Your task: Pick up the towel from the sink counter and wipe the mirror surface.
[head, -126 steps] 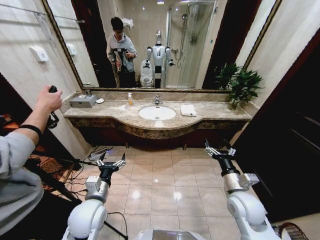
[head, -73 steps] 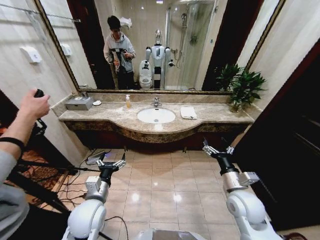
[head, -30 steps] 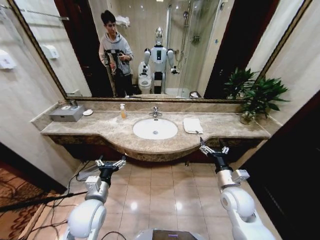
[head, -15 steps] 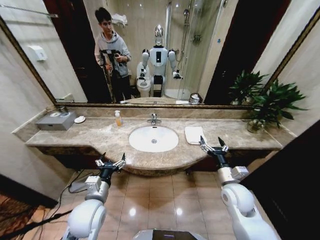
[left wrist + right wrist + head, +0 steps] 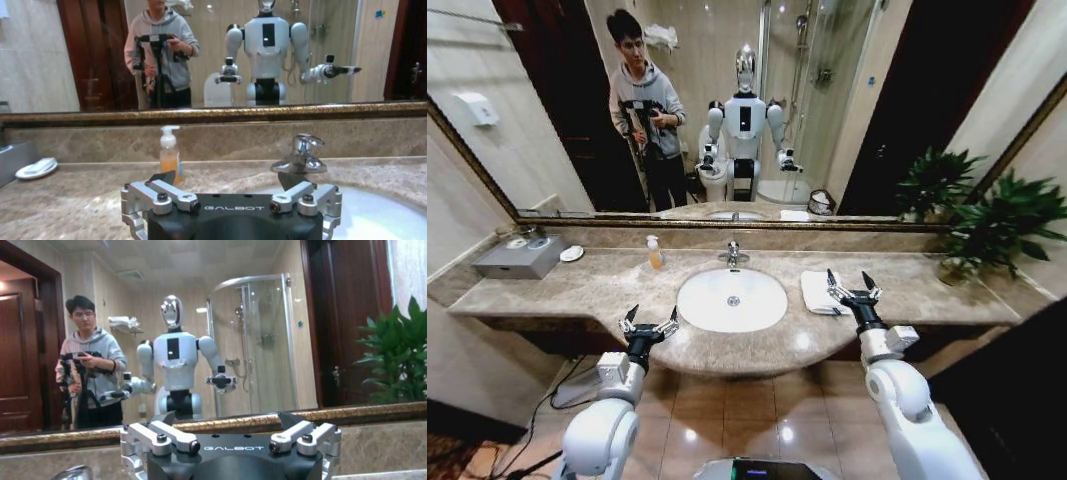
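The robot faces the sink counter (image 5: 577, 290), a speckled marble surface with an oval basin (image 5: 732, 299) set in its bulging front. The right claw (image 5: 846, 287) hovers over the surface with its fingers spread wide and nothing between them. The towel (image 5: 818, 291), white and folded flat, lies on the marble just beside this claw, on its inner side toward the basin; the head view does not settle whether the fingertips touch the cloth. The left claw (image 5: 648, 321) hangs low at the front edge of the surface, on the far side of the basin from the towel, also spread wide and empty. Straight beyond the left claw stand a soap bottle (image 5: 169, 155) and the chrome tap (image 5: 299, 155), both against the back ledge. Behind both claws rises the mirror (image 5: 857, 110) with its thin dark frame. A potted plant (image 5: 997, 222) stands at the far end of the surface, well outside the right claw.
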